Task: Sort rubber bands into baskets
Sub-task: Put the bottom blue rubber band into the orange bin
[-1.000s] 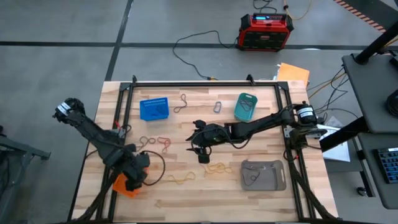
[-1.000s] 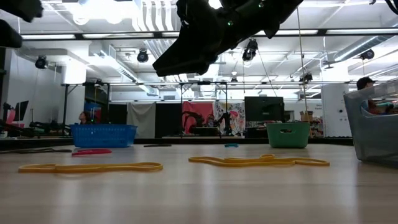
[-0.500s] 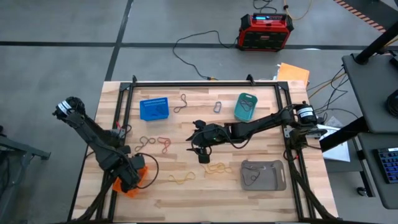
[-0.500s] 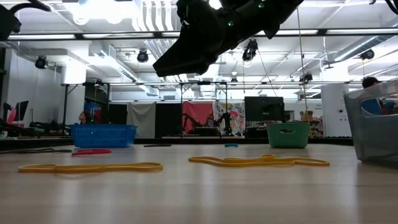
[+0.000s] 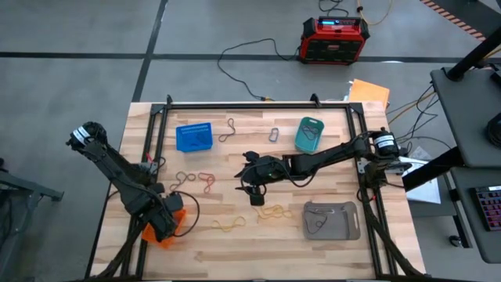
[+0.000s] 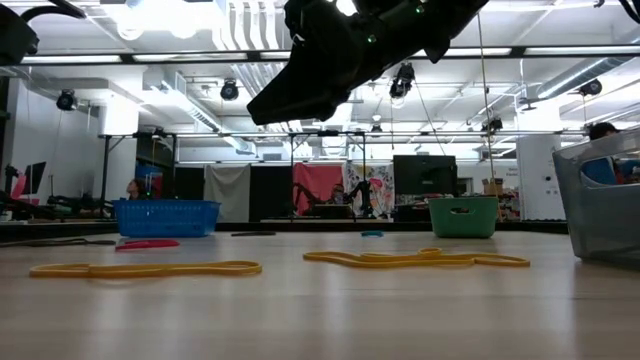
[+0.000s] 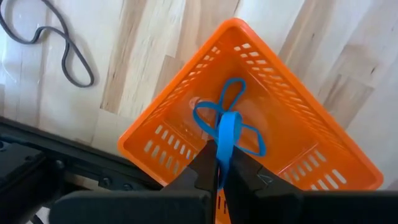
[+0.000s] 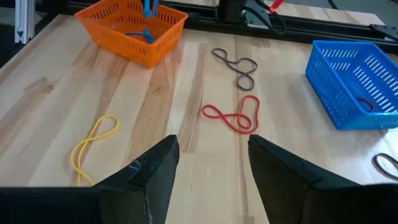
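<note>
The left gripper [image 7: 219, 177] hangs over the orange basket [image 5: 162, 229] at the table's front left corner, its fingers clenched on a blue rubber band [image 7: 227, 124] that dangles into the basket; the right wrist view shows another blue band lying on the basket floor. The right gripper [image 5: 251, 190] waits above the middle of the table with its fingers spread apart, nothing between them.

Loose bands lie on the wood: a red one [image 8: 235, 115] and a grey-brown one [image 8: 238, 67] left of centre, and two yellow ones [image 5: 228, 225] [image 5: 273, 211] toward the front edge. The blue basket [image 5: 194, 137] sits near the back left, holding a red band [image 8: 367, 103]. The teal basket [image 5: 310, 134] sits near the back right, the grey basket [image 5: 332, 220] at the front right.

No readable writing shows on any basket or band.
</note>
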